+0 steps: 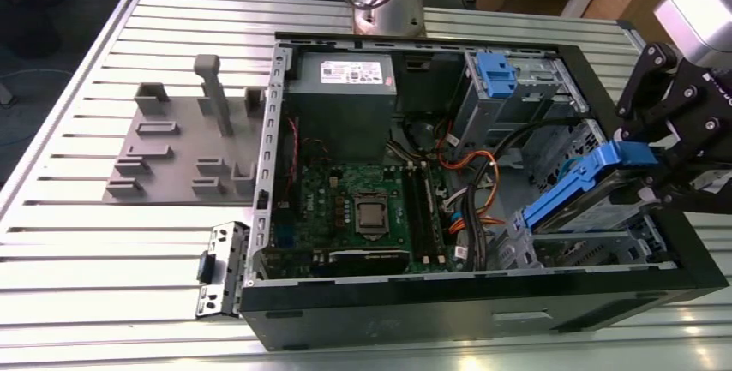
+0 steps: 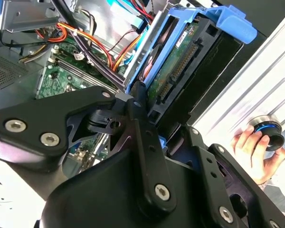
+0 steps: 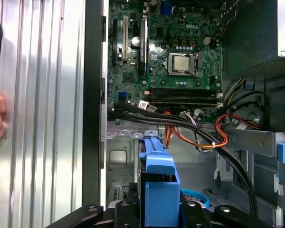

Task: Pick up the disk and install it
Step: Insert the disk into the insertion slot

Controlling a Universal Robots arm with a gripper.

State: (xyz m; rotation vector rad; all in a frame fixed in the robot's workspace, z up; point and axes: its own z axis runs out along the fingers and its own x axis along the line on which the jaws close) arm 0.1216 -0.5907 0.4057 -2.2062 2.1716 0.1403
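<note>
The disk [image 1: 578, 200] sits at the exterior view's right, tilted above the drive cage [image 1: 595, 247] in the lower right corner of the open computer case [image 1: 458, 307]. Its long axis runs slantwise. The low end points left toward the motherboard [image 1: 366, 208], and the high end rises to the right, where the pincer [image 1: 654, 165] is clamped on its blue bracket.

The second wrist view shows the disk [image 2: 178, 66] by its green circuit-board face and connector edge, with the pincer [image 2: 156, 128] closed around it. In the first wrist view the disk [image 3: 159, 175] appears edge-on, aimed at the motherboard [image 3: 171, 61] past orange and black cables [image 3: 199, 137].

The wrist views add a person's hand [image 2: 249, 145] on a round blue-and-black knob [image 2: 270, 133], outside the case wall. The exterior view takes in the whole case on the slatted table [image 1: 103, 251].
</note>
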